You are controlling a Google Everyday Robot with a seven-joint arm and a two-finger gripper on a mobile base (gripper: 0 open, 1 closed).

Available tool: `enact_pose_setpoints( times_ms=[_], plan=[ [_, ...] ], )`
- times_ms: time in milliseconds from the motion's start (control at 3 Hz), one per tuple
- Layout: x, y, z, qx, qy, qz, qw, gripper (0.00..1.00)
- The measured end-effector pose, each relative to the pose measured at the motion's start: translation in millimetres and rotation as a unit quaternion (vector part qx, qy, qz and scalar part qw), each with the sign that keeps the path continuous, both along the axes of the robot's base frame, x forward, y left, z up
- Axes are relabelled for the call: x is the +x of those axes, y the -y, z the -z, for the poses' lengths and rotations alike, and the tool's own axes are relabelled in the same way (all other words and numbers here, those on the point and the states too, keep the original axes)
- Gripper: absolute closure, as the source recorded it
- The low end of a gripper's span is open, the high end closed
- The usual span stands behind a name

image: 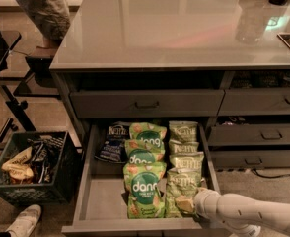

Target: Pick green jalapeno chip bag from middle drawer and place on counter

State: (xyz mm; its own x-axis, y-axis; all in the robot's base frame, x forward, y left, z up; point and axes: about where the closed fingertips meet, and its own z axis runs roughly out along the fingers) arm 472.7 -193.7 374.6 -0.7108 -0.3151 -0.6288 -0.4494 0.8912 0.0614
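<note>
The middle drawer (103, 194) stands pulled open below the counter (174, 28). A column of several pale olive-green Kettle jalapeno chip bags lies along its right side, and the front one (180, 187) is nearest the drawer's front. My white arm reaches in from the lower right. My gripper (195, 202) is at the front bag's lower right corner, touching or just over it. The arm's end hides how the gripper meets the bag.
Three brighter green "dang" bags (145, 181) fill the drawer's middle column, and a dark blue Kettle bag (113, 142) lies at the back left. A dark crate (29, 169) of snacks stands on the floor to the left. A person's shoe (24, 221) shows by it.
</note>
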Motion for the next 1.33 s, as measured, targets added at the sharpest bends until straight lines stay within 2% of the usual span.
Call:
enact_pose_setpoints(
  times_ms=[333,667,1333],
  plan=[
    [0.0,0.0,-0.1,0.0,0.0,0.0,1.0,0.74],
    [-0.6,0.5,-18.7,0.02,0.006,-0.019,0.9996,0.97],
    [-3.4,4.1,-77.2,0.072,0.027,-0.073,0.9943,1.0]
  ],
)
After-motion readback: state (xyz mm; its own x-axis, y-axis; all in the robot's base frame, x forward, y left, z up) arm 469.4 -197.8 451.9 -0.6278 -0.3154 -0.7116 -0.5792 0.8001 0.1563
